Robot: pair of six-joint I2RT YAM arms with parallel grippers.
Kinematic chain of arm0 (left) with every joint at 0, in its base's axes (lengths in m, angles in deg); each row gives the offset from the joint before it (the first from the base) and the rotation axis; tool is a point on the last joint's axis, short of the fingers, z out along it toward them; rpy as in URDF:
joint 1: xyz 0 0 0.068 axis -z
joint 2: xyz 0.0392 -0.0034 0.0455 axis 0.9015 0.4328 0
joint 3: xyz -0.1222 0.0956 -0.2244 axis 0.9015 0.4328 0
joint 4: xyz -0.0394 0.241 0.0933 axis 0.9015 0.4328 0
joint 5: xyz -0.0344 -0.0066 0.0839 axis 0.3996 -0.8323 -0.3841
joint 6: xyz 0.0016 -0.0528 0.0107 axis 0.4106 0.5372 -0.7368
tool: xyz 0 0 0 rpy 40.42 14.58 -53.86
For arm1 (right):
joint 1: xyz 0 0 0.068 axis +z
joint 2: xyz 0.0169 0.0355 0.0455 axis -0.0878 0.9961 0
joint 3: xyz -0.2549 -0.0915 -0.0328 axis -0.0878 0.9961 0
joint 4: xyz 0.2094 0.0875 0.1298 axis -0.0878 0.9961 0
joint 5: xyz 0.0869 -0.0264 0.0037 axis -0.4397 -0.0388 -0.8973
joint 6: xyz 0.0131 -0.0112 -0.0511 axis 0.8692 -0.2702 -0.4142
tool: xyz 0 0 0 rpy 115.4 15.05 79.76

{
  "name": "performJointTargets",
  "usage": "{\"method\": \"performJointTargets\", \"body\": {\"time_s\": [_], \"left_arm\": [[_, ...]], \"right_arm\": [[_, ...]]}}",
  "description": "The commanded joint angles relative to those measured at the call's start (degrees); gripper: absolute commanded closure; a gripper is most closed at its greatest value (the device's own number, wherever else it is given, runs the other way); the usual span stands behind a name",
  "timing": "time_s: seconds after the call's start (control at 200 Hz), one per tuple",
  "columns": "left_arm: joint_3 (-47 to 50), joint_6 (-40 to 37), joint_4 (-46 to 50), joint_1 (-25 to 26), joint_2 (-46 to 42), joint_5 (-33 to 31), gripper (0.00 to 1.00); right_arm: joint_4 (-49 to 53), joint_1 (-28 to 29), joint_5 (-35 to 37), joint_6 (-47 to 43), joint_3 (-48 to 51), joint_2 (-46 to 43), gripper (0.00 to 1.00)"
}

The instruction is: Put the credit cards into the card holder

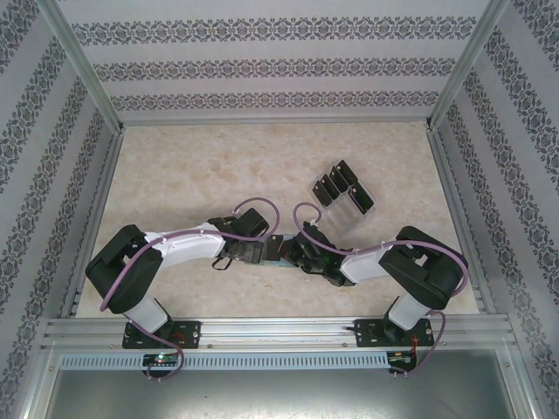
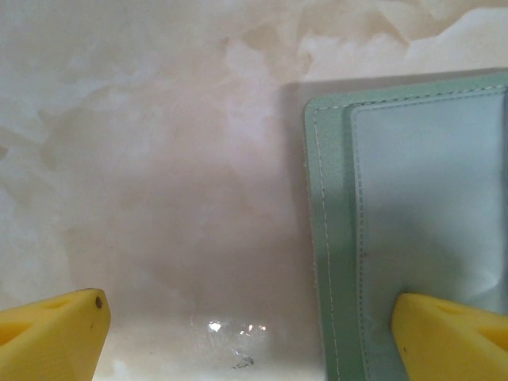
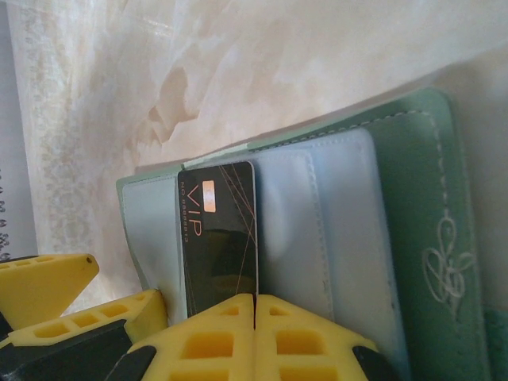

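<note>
- A clear rack [image 1: 356, 202] is set just right of the middle of the worktop [image 1: 201, 166], toward the back and close behind the right wrist. Several black cards [image 1: 342, 173] are stood upright in its slots.
- The card holder [image 3: 413, 182] is laid open on the worktop between the two sets of fingers, with its pale blue-grey pockets turned up inside a sage-green border. From above it is largely covered by the two wrists.
- A VIP card [image 3: 222, 238], black with gold lettering, is laid lengthwise over the holder's pale pockets. Its far end lies just short of the holder's far edge.
- The worktop is covered in a pale, marbled beige sheet, and a few glints are seen on it in the left wrist view.
- The space is closed on three sides by walls [image 1: 262, 65] papered in grey patterned bands. It is framed by metal posts and rails [image 1: 279, 330].
- The left arm [image 1: 179, 246] and the right arm [image 1: 410, 262] are bent outward at the elbows. The forearms are turned inward and low, so that the wrists nearly meet at the middle, near the front edge. Purple cables [image 1: 262, 205] are looped over both.
- The left fingers [image 1: 255, 253] are spread wide with nothing between them. One tip is placed over the holder's pale inner panel and the other over bare worktop. Whether the holder is pressed cannot be told.
- The right fingers [image 3: 255, 317] are closed tight together on the near end of the VIP card.
</note>
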Motion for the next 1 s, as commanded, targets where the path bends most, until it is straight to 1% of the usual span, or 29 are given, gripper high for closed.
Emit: {"method": "performJointTargets", "body": {"time_s": [0.0,0.325,0.34,0.345,0.355,0.375,0.38,0.405,0.485,0.495,0.555,0.66,0.725,0.784,0.909,0.994], "left_arm": [[2.30,-0.06,4.18,0.83,1.53,-1.53,0.07],[2.12,-0.06,4.04,1.01,1.69,-1.50,0.07],[2.13,-0.06,4.16,1.03,1.69,-1.50,0.07],[2.08,-0.02,4.17,1.02,1.69,-1.50,0.07],[2.09,-0.03,4.17,1.01,1.69,-1.50,0.07],[2.05,0.02,4.15,1.01,1.71,-1.50,0.07],[2.09,0.02,4.12,1.01,1.70,-1.50,0.07],[2.10,0.07,4.17,1.01,1.69,-1.50,0.07],[2.18,0.24,4.11,1.01,1.60,-1.50,0.07],[2.21,0.21,4.16,1.01,1.60,-1.50,0.07],[2.21,0.44,4.32,1.01,1.56,-1.50,0.07],[2.46,0.89,4.52,1.03,0.87,-1.65,0.06],[2.47,1.24,4.95,0.93,0.36,-2.10,0.06],[2.31,1.30,5.36,0.88,-0.31,-2.32,0.06],[1.55,1.39,6.01,0.75,-1.67,-2.29,0.06],[0.52,1.21,6.83,0.75,-2.64,-2.46,0.05]], "right_arm": [[1.59,1.06,-0.24,-0.41,-0.77,1.66,1.00],[2.92,1.75,-0.87,-1.20,-2.14,2.22,1.00],[3.03,1.72,-0.90,-1.24,-2.21,2.15,0.98],[3.07,1.72,-0.90,-1.29,-2.21,2.10,0.96],[3.08,1.68,-0.86,-1.31,-2.21,2.09,0.94],[3.37,1.78,-0.89,-1.29,-2.34,1.96,0.87],[3.37,1.78,-0.89,-1.29,-2.34,1.96,0.87],[3.68,1.72,-0.77,-1.47,-2.34,1.77,0.80],[4.94,1.64,-0.31,-1.97,-2.31,0.54,0.66],[5.25,1.59,-0.29,-2.10,-2.34,0.30,0.63],[6.72,1.22,-0.11,-2.83,-2.21,-1.41,0.56],[10.85,0.29,0.07,-4.82,-2.34,-5.05,0.45],[13.55,-0.40,0.10,-5.94,-2.52,-7.23,0.40],[16.79,-1.19,-0.43,-7.46,-2.90,-9.29,0.38],[21.40,-2.53,-0.08,-9.59,-2.85,-12.85,0.37],[22.52,-4.17,-0.46,-10.32,-1.98,-14.87,0.40]]}}
